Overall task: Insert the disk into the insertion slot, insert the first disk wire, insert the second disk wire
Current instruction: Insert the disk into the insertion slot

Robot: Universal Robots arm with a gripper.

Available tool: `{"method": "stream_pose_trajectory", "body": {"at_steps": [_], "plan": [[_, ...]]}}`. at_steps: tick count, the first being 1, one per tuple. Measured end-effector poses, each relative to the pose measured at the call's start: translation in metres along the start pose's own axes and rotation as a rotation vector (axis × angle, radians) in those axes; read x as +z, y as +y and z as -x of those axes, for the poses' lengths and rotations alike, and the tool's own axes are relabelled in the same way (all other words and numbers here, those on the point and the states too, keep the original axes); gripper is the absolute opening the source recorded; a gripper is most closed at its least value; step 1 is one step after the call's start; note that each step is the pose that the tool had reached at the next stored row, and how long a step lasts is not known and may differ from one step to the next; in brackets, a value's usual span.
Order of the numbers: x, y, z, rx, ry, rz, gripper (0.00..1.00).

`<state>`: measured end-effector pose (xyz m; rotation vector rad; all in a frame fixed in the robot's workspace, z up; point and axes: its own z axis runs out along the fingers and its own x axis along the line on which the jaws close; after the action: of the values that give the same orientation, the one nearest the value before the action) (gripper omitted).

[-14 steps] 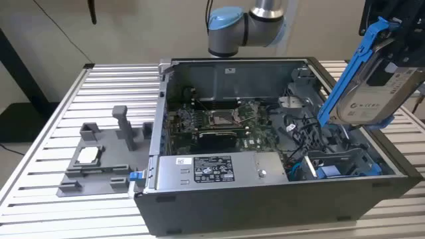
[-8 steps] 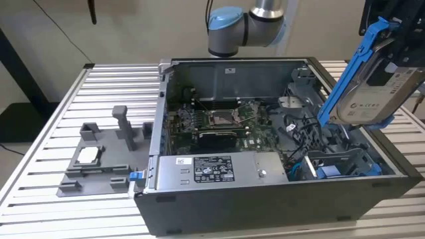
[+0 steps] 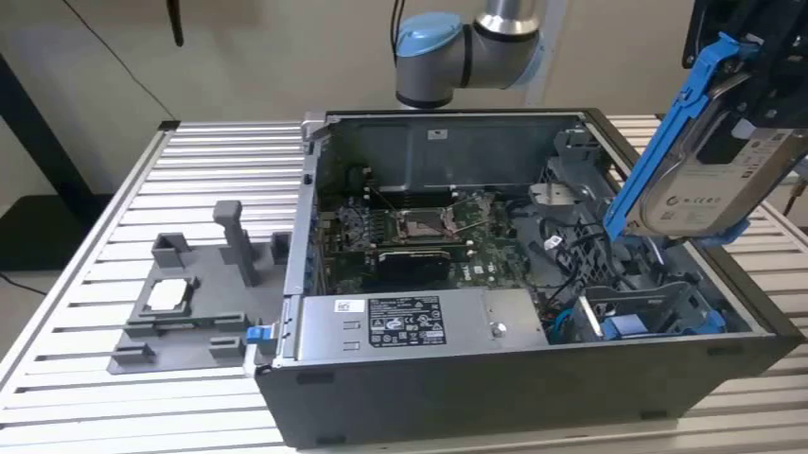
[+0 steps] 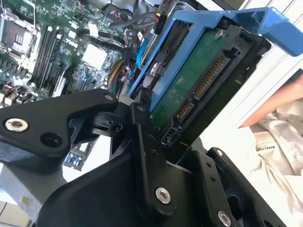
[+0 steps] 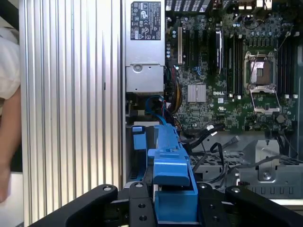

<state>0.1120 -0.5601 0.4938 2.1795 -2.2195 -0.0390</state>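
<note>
In the exterior view, the disk [image 3: 710, 194], silver-grey with a white label in a bright blue carrier frame, hangs steeply tilted over the open computer case's right side. My black gripper [image 3: 743, 128] is shut on its upper part. The insertion slot [image 3: 646, 310], a grey cage with blue clips, lies below the disk's lower end, apart from it. The second wrist view shows the disk's green circuit board [image 4: 189, 90] clamped by my gripper [image 4: 163, 135]. In the first wrist view the blue carrier edge [image 5: 170, 163] rises from my gripper [image 5: 173, 208]. Blue wires [image 3: 570, 312] lie loose beside the cage.
A labelled silver power-supply box [image 3: 392, 322] fills the case's front, with the motherboard [image 3: 417, 236] behind it. A grey fixture [image 3: 189, 303] sits on the slatted metal table [image 3: 189, 170] at the exterior view's left. A person's arm [image 5: 9, 132] is near the table edge.
</note>
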Motion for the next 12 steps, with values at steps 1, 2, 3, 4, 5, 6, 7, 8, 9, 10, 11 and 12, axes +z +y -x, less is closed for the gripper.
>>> {"method": "stream_pose_trajectory", "body": {"at_steps": [1,2,3,4,5,6,7,8,9,10,11,12], "plan": [[0.0012,-0.0001,0.0000,0.000,0.0003,0.0000,0.33],[0.0026,-0.0001,0.0000,0.000,0.0002,0.0000,0.33],[0.0040,-0.0002,-0.0001,0.000,0.0004,-0.0001,0.33],[0.0055,-0.0003,-0.0005,0.000,0.0004,-0.0002,0.33],[0.0068,-0.0005,-0.0011,0.000,0.0004,-0.0003,0.33],[0.0082,-0.0006,-0.0018,0.000,0.0004,-0.0005,0.33],[0.0094,-0.0007,-0.0026,0.000,0.0005,-0.0006,0.33],[0.0107,-0.0008,-0.0040,0.000,0.0005,-0.0006,0.33],[0.0120,-0.0009,-0.0051,0.000,0.0005,-0.0008,0.33],[0.0134,-0.0010,-0.0062,0.000,0.0004,-0.0010,0.33],[0.0147,-0.0011,-0.0072,0.000,0.0004,-0.0012,0.33],[0.0159,-0.0012,-0.0081,0.000,0.0003,-0.0015,0.33]]}}
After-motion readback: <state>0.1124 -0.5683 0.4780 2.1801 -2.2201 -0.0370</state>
